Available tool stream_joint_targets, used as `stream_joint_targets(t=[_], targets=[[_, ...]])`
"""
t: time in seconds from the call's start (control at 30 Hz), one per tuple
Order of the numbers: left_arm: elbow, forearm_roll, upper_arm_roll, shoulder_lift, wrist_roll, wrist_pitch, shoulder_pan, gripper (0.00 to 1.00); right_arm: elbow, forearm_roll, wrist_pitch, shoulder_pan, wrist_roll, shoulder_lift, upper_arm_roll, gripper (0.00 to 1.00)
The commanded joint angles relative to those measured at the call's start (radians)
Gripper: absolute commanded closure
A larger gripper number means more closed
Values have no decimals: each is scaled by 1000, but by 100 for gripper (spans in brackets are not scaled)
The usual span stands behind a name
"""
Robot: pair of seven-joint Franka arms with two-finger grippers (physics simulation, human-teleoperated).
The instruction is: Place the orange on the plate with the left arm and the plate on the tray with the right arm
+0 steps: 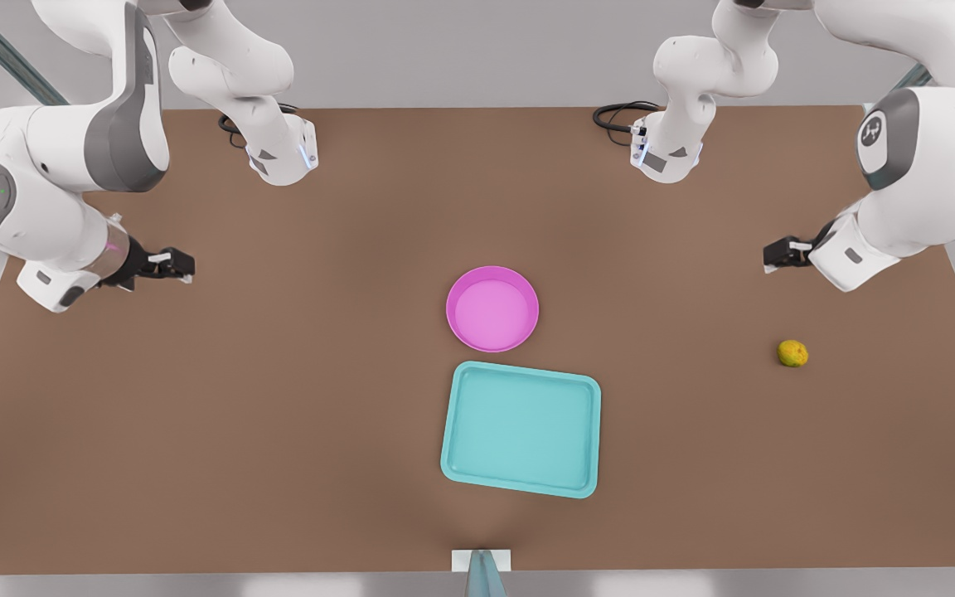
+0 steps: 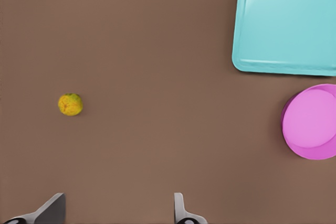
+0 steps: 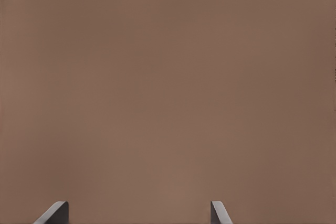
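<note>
The small yellow-green orange point(image 1: 792, 353) point(image 2: 70, 104) lies on the brown table at the front view's right. My left gripper point(image 1: 778, 253) point(image 2: 118, 209) hangs open above the table, a little behind the orange and apart from it. In the middle, the pink plate point(image 1: 492, 275) point(image 2: 311, 123) sits with nothing in it. Just in front of it lies the teal tray point(image 1: 521, 429) point(image 2: 286, 23), also with nothing on it and nearly touching the plate. Far off at the front view's left, my right gripper point(image 1: 179, 264) point(image 3: 139, 211) is open over bare table.
Both arm bases point(image 1: 283, 153) point(image 1: 666, 153) stand at the table's back edge with black cables point(image 1: 617, 114) beside them. A small white bracket point(image 1: 482, 560) sits at the middle of the front edge. Bare brown table point(image 1: 278, 398) stretches between the objects.
</note>
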Motion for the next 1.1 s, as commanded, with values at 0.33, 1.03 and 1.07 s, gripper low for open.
stream_joint_targets(t=[0.33,1.03,1.07], targets=[[-299,-13,42,372,221,804,282,0,-1,0,73,-1,-50,31,-2,0],[-411,-12,51,529,222,925,323,0,-4,0,67,-7,-50,34,-2,0],[-411,-12,51,533,222,927,328,0,-4,0,65,-7,-52,36,-3,0]])
